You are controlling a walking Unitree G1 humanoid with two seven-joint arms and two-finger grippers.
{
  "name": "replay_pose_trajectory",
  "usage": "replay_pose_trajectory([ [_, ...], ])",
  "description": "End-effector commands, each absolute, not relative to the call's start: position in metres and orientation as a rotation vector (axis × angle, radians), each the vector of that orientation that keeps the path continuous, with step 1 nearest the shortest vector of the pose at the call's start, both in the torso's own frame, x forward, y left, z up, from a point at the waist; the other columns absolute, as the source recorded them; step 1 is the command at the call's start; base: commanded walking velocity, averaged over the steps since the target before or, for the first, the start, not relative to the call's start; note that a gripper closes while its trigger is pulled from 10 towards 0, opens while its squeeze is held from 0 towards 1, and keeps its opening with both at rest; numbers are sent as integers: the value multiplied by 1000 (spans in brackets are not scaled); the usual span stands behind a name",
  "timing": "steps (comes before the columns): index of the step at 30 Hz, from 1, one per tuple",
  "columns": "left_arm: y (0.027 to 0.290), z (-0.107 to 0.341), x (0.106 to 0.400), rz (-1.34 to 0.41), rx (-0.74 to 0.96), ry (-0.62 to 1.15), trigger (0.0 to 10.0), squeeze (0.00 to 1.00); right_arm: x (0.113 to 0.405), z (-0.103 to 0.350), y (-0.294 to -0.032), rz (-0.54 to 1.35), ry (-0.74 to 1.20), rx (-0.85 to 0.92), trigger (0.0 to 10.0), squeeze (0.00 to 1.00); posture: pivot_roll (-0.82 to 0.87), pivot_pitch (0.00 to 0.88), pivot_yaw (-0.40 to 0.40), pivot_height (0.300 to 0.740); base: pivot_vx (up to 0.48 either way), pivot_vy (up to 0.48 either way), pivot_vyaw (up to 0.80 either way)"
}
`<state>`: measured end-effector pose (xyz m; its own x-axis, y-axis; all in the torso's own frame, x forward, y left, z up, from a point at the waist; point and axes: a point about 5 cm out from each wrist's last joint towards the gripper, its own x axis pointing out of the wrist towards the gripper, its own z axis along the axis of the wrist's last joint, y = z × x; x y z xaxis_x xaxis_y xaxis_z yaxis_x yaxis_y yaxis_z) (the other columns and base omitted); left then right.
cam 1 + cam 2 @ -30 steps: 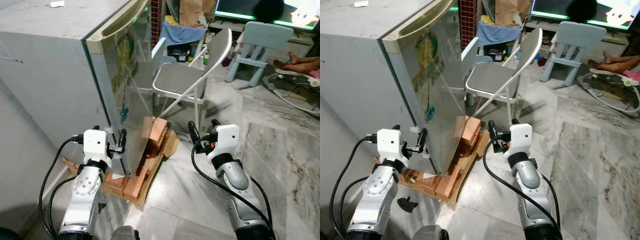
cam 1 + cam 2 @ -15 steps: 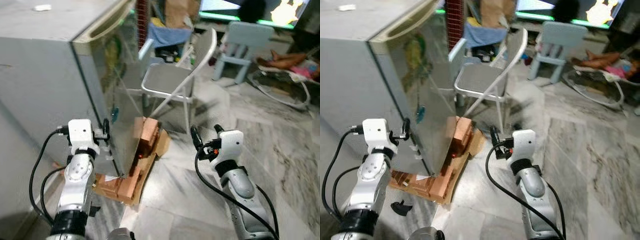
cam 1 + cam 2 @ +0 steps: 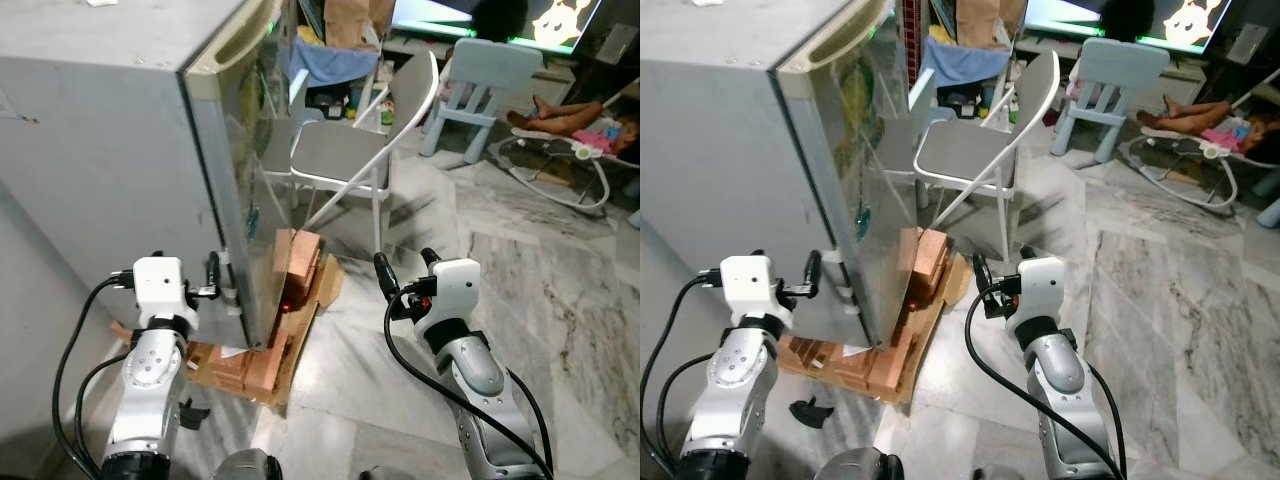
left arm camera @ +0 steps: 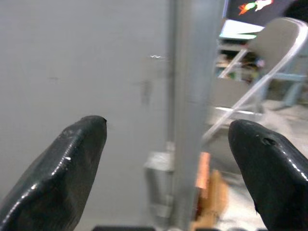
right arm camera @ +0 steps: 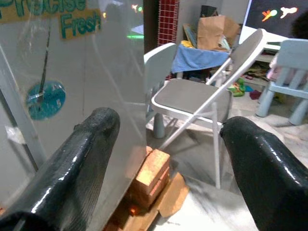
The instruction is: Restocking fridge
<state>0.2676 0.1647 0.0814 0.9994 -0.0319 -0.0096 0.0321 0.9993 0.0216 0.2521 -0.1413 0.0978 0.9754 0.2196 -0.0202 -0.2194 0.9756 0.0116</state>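
Grey steel, the fridge (image 3: 120, 150) stands at the robot's left on a stack of wooden blocks (image 3: 290, 290), its door (image 3: 245, 170) shut. The left gripper (image 3: 220, 283) sits at the door's lower corner with fingers spread, holding nothing; the right gripper (image 3: 405, 275) hangs released over the marble floor (image 3: 560, 300). A hard tug could rock the fridge on its blocks, and the swinging door may strike the folding chair (image 3: 350, 160) just beside it.
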Motion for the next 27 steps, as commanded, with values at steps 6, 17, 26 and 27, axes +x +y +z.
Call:
replay_pose_trajectory([
  [6,141,85,260,-219,41,6,10000,0,253,101,-144,208,13,10,10000,0,45,30,-27,740,0,0,0],
  [17,143,92,261,-255,27,-16,10000,0,254,101,-143,211,13,9,10000,0,49,28,-30,740,79,0,-491],
  [26,150,92,249,-202,8,-13,10000,0,253,101,-144,214,12,0,10000,0,47,26,-26,740,338,0,0],
  [27,155,91,241,-176,8,-10,10000,0,252,100,-145,215,11,-9,10000,0,47,26,-26,740,341,0,0],
])
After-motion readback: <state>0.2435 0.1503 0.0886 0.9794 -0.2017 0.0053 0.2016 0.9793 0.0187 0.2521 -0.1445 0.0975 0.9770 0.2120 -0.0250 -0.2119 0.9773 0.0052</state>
